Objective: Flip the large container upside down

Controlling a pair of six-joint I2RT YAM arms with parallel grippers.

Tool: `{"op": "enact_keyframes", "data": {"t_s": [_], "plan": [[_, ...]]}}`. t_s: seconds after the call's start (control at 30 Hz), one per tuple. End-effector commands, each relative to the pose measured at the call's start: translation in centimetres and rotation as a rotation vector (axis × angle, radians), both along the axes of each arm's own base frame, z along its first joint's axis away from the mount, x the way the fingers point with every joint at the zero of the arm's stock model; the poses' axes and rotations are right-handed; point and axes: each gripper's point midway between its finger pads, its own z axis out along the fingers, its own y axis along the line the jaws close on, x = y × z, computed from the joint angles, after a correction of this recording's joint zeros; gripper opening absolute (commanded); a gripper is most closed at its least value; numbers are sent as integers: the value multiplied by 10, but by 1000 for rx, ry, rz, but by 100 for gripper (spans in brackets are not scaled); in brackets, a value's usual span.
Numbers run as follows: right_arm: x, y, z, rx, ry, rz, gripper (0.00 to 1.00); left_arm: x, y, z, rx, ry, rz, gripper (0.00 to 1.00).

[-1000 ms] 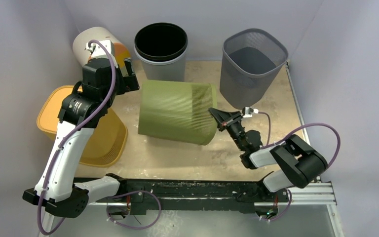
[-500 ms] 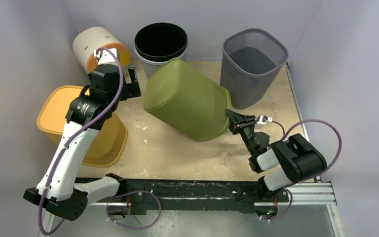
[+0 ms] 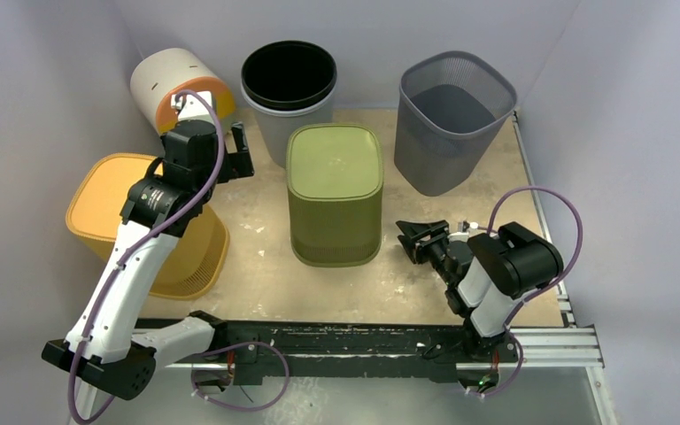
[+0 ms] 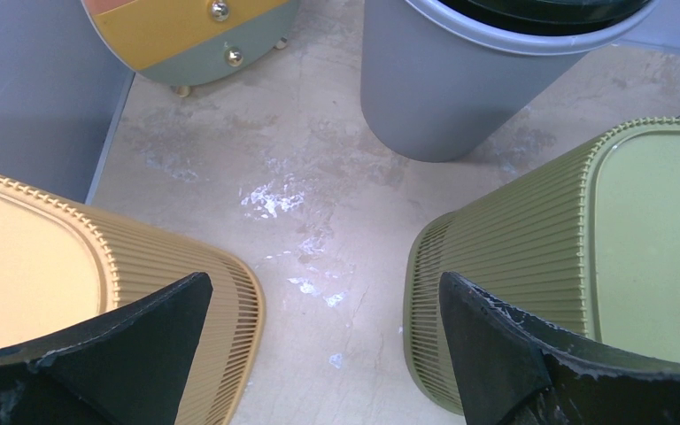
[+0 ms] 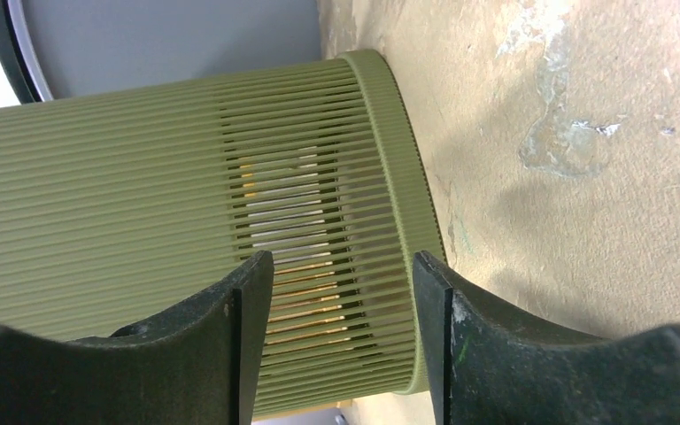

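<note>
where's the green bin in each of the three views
Top external: the green bin stands at the centre, closed base up.
Left wrist: right side, ribbed wall and flat base showing.
Right wrist: fills left and middle, rim against the table.
Shared landmark: the grey bin with black liner just behind it, at the top of both wrist views.

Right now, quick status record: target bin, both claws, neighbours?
target: green slatted bin, closed base up, rim down on the table
task state: looks inverted
left claw: open, empty, above the gap between the yellow bin and the target
right claw: open, empty, low beside the target's rim, apart from it
behind: white drum on its side, grey bin with black liner, grey mesh bin
</note>
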Motion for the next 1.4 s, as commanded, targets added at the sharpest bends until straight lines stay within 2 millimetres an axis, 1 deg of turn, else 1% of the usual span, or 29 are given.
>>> {"op": "enact_keyframes", "data": {"t_s": [0.0,0.07,0.13,0.17,0.33,0.4,0.43,0.47,0.53,0.63,0.73,0.8,0.87,1.03,1.1,1.17,1.23,1.3,1.37], "plan": [[-7,1,103,67,-437,28,62,3,-2,17,-18,-66,-9,96],[-8,2,106,59,-454,34,64,3,-4,20,-27,-71,-22,96],[-9,5,110,50,-472,49,72,3,-9,23,-46,-77,-40,96],[-8,6,109,45,-471,58,73,2,-12,25,-59,-82,-53,96],[-5,12,112,6,-474,89,75,1,-22,41,-103,-111,-104,96],[1,18,117,-23,-474,110,75,1,-27,49,-116,-120,-127,96],[6,20,115,-59,-459,116,75,0,-29,52,-123,-123,-139,96],[12,19,123,-101,-471,104,76,1,-30,56,-126,-128,-146,96],[24,17,126,-226,-439,95,77,1,-31,61,-129,-134,-153,96],[36,-3,137,-424,-381,24,81,3,-35,61,-128,-127,-168,96],[38,-19,143,-589,-338,-6,82,5,-39,54,-130,-114,-184,96],[39,-23,138,-660,-303,10,82,6,-41,53,-138,-116,-191,96],[38,-24,127,-709,-261,36,83,7,-43,51,-143,-117,-198,96],[33,-23,90,-776,-163,98,83,6,-45,50,-147,-114,-207,96],[30,-19,79,-777,-151,121,83,4,-44,51,-148,-117,-209,96],[29,-11,72,-778,-145,147,82,2,-43,52,-149,-118,-209,96],[32,1,71,-777,-156,180,82,2,-44,51,-147,-112,-215,96],[36,18,70,-776,-168,217,82,2,-45,51,-146,-110,-220,96],[41,38,63,-782,-163,260,82,2,-45,52,-146,-112,-223,96]]}}
